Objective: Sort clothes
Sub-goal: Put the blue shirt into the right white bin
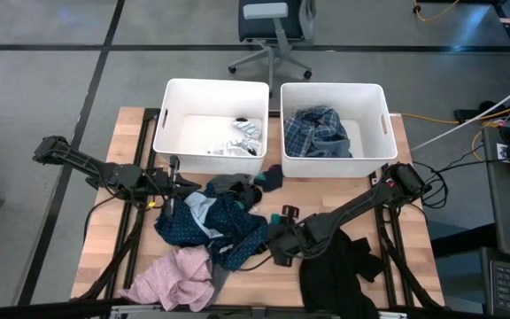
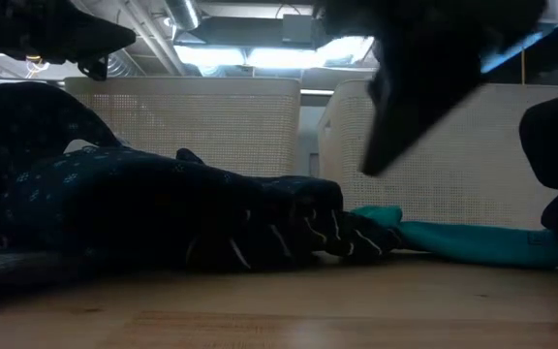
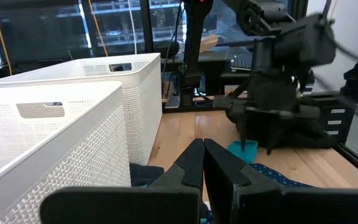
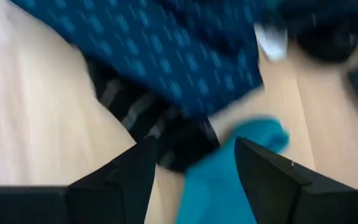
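Teal cloth [image 4: 219,177] lies directly under the right gripper [image 4: 191,171], its soft, crumpled edge showing between the two dark jaws, which stand apart and hold nothing. Just beside the teal piece sits a black striped knit [image 4: 148,115], ribbed and bunched; past that, a navy garment [image 4: 166,43] with a small pale repeat print spreads wide over pale wood tabletop [image 4: 30,106].

From above, the navy heap [image 1: 215,221] fills the middle of the tabletop. A pink, crinkled garment [image 1: 180,276] lies at the near left edge, a black garment [image 1: 339,276] at the near right edge under the right arm. Bare wood shows in wide stretches around the piles.

Left gripper [image 3: 202,163] hangs over the heap's left side, jaws pressed together, empty; ahead of it stand the perforated walls of the tubs.

Two white plastic tubs stand side by side along the far edge: the left tub [image 1: 171,120] holds white and striped pieces [image 1: 242,140], the right tub [image 1: 379,111] a blue plaid garment [image 1: 319,131]. A small dark sock [image 1: 273,177] lies against the tubs' near walls, between heap and tubs.
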Robot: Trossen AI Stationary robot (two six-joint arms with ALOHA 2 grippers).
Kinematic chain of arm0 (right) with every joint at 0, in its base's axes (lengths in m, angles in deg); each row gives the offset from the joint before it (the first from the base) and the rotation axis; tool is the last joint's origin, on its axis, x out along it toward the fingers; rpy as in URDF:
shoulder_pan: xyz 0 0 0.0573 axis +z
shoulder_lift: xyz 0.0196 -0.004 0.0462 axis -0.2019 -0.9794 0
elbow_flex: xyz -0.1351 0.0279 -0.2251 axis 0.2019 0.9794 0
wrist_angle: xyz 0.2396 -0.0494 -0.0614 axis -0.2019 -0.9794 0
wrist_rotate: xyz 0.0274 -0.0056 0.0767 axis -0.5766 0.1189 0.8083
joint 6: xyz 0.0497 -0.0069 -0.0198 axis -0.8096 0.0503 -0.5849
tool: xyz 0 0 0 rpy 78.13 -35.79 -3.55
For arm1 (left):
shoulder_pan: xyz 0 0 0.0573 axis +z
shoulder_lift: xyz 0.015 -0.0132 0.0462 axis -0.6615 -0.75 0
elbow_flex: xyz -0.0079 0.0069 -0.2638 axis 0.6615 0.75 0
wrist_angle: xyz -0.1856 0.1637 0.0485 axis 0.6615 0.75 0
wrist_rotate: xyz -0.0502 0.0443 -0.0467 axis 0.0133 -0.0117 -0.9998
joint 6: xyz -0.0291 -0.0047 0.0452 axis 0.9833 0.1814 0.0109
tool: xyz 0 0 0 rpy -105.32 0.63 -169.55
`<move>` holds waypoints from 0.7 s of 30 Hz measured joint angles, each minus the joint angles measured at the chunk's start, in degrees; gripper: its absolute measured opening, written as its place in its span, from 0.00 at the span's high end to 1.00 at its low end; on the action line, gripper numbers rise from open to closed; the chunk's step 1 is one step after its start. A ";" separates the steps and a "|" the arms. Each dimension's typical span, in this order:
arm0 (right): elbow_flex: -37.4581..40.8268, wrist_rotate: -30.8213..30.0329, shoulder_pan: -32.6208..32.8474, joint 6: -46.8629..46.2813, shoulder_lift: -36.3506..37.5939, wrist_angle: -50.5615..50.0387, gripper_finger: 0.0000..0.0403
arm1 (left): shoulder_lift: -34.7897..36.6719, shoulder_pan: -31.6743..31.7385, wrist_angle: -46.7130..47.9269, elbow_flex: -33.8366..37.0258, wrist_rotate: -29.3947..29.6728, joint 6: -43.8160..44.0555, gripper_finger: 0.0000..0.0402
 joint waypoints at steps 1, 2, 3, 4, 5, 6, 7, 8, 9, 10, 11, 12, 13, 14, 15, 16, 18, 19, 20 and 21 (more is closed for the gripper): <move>-0.04 -0.57 0.00 1.28 0.00 1.94 0.46 | 0.00 0.00 0.00 0.00 0.00 0.00 1.00; -0.03 -1.32 0.00 2.50 0.00 3.90 0.46 | 0.00 0.00 -0.02 0.00 0.00 0.00 1.00; -0.02 -2.30 0.00 3.96 0.00 5.79 0.46 | -0.02 0.00 -0.01 0.00 0.00 0.00 1.00; -0.02 -3.18 0.00 5.46 0.00 7.58 0.46 | -0.01 0.00 0.00 0.00 0.00 0.00 1.00; -0.03 -3.86 -0.02 6.92 -0.27 9.60 0.46 | 0.00 0.00 -0.02 0.00 0.00 0.00 1.00; -0.04 -4.22 -0.15 8.43 -0.51 11.78 0.46 | -0.01 0.00 0.00 0.00 0.00 0.00 1.00; -0.04 -4.13 -0.36 10.11 -0.74 13.45 0.46 | -0.02 0.00 -0.01 0.00 0.00 0.00 1.00; 0.00 -3.67 -0.44 11.54 -1.19 15.15 0.46 | -0.02 0.00 0.02 0.00 0.00 0.00 1.00; 0.00 -2.99 -0.50 12.62 -1.73 18.04 0.46 | 0.00 0.00 -0.01 0.00 0.00 0.00 1.00; 0.00 -2.25 -0.56 14.07 -2.13 20.64 0.46 | 0.00 0.00 -0.02 0.00 0.00 0.00 1.00; 0.00 -1.73 -0.82 15.75 -2.70 22.45 0.46 | -0.02 0.00 0.00 0.00 0.00 0.00 1.00; 0.00 -0.73 -0.79 17.09 -3.34 24.72 0.46 | -0.02 0.00 -0.02 0.00 0.06 -0.06 1.00; -0.01 0.18 -0.80 18.42 -4.06 27.10 0.46 | -0.02 0.00 -0.02 0.00 0.09 -0.62 1.00; -0.04 0.77 -0.81 19.51 -4.91 28.86 0.46 | -0.02 0.00 0.03 0.00 0.09 -0.69 1.00; -0.04 1.02 -0.81 20.52 -5.60 30.22 0.46 | -0.02 0.01 -0.02 0.00 0.11 -0.68 1.00; 0.03 1.25 -0.81 21.37 -6.35 31.32 0.46 | -0.02 0.05 -0.07 0.00 0.12 -0.67 1.00; 0.00 1.62 -0.83 22.77 -7.57 34.24 0.46 | -0.02 0.05 -0.02 0.00 0.13 -0.63 1.00; 0.00 1.78 -0.85 23.24 -8.02 34.52 0.46 | -0.02 0.06 0.00 0.00 0.13 -0.64 1.00; 0.00 2.32 -0.85 23.49 -8.52 35.65 0.46 | -0.02 0.04 -0.02 0.00 0.15 -0.68 1.00; -0.02 3.05 -0.87 23.56 -8.99 36.26 0.46 | -0.02 0.04 -0.04 0.00 0.15 -0.66 1.00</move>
